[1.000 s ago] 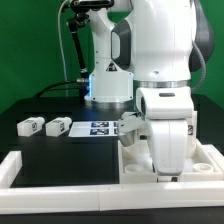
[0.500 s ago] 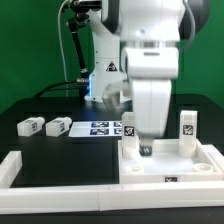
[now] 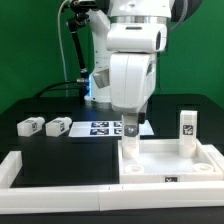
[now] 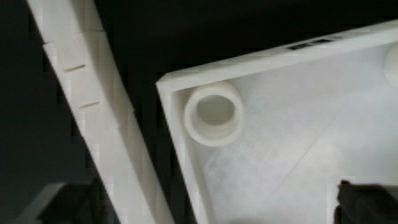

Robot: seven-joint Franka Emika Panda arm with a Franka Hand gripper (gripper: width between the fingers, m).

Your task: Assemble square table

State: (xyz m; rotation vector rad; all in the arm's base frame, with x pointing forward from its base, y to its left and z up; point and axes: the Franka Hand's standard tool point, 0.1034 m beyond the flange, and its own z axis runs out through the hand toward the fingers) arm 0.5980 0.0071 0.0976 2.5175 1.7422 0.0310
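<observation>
The gripper [image 3: 131, 129] is hovering with its fingers [image 4: 365, 197] spread wide apart, gripping nothing, over the square table top [image 3: 172, 162] at its front corner on the exterior view's left. The top is lying flat on the bench [image 3: 60, 153] beside a barrier strip [image 4: 89, 100]. One round socket [image 4: 214, 115] is showing empty in the wrist view. One leg [image 3: 186, 128] is standing upright at the far corner (a second leg [image 3: 30, 126] and a third leg [image 3: 58, 126] are lying near the marker board [image 3: 100, 128]).

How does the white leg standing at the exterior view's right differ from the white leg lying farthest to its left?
Pose: the standing leg is upright, the lying leg on its side. Place: the standing leg is on the white square tray top, the lying leg on the black table. Both are white, tagged.
</observation>
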